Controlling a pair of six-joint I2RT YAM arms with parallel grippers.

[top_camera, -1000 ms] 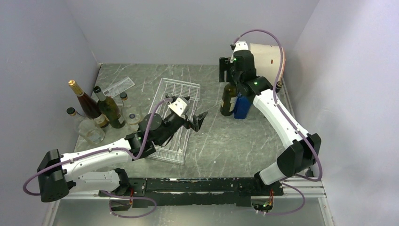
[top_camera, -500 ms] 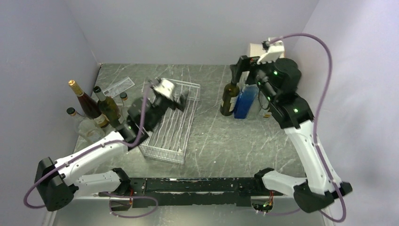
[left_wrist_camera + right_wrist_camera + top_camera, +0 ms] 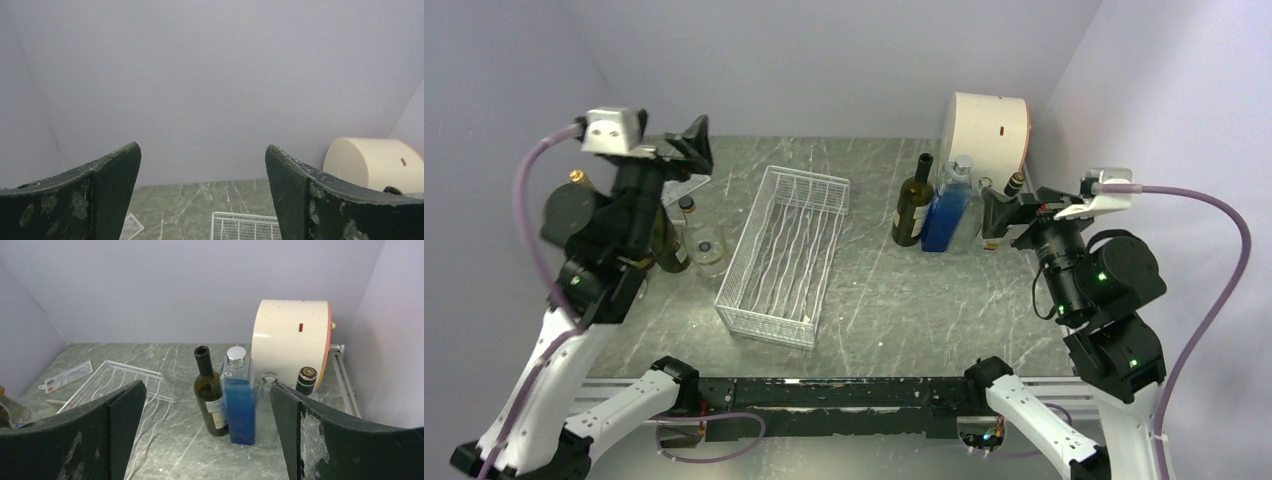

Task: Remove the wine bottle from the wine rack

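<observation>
The white wire wine rack (image 3: 769,328) lies in the middle of the table with no bottle in it; it also shows in the right wrist view (image 3: 120,376) and the left wrist view (image 3: 245,225). A dark green wine bottle (image 3: 911,212) stands upright on the table right of the rack, seen too in the right wrist view (image 3: 210,400). My left gripper (image 3: 692,138) is raised high at the far left, open and empty (image 3: 202,150). My right gripper (image 3: 1002,212) is raised at the right, open and empty (image 3: 207,385), well back from the bottle.
A blue square bottle (image 3: 944,215) touches the wine bottle's right side. A cream drum (image 3: 987,125) stands at the back right, with two small bottles (image 3: 306,380) in front of it. Several bottles (image 3: 707,245) stand left of the rack, partly behind my left arm.
</observation>
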